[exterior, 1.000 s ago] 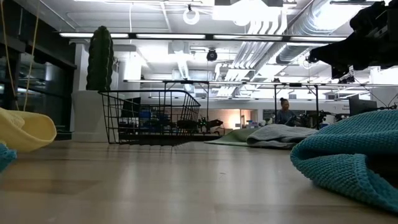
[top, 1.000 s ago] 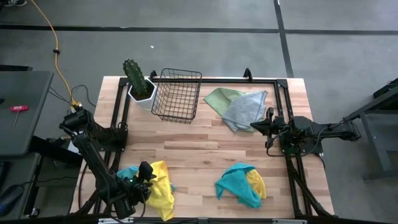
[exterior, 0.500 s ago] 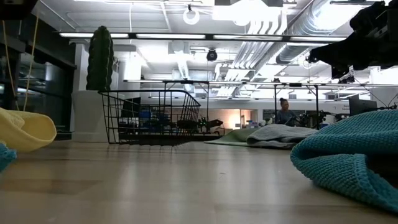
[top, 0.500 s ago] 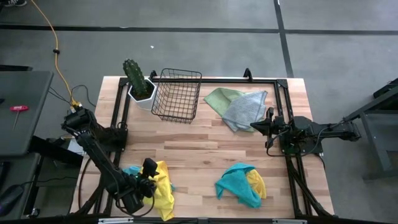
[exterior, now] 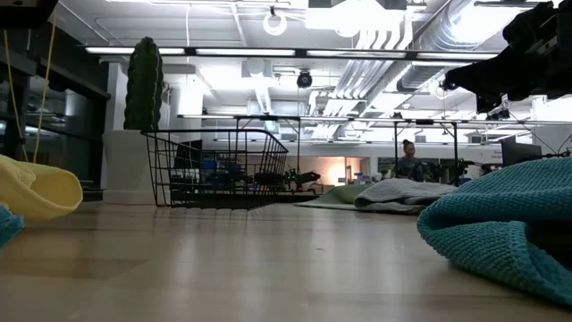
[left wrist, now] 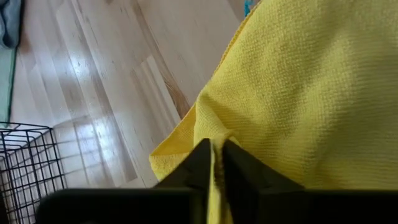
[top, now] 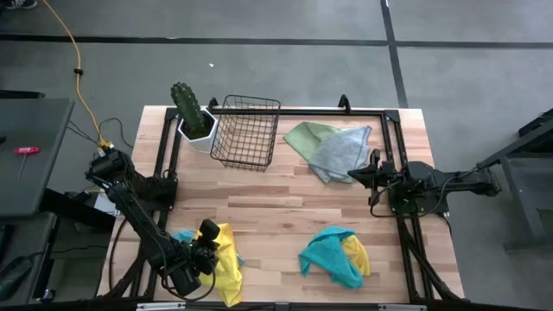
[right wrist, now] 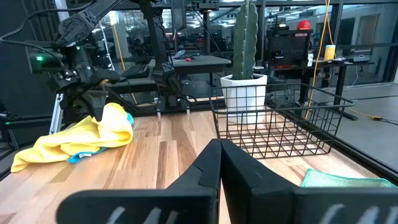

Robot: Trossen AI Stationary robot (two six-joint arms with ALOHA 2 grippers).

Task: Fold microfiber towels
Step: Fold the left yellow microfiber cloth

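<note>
Now, at the desk's (top: 285,194) front left, the left hand (left wrist: 216,163) has snapped shut from half open onto a raised fold of the yellow towel (top: 226,259), which lies crumpled over a teal towel (top: 181,237) there; the wrist view shows cloth pinched between the dark fingers (left wrist: 200,163). That grip likely means the towel can next be lifted clear and spread for folding. Toward the middle, the cactus pot (top: 195,117) and wire basket (top: 246,130) stand at the back, another teal and yellow pair (top: 335,255) sits at the front, and green and grey towels (top: 330,147) lie behind. Farther right, the right hand (top: 356,174) waits closed and empty, unmoved.
</note>
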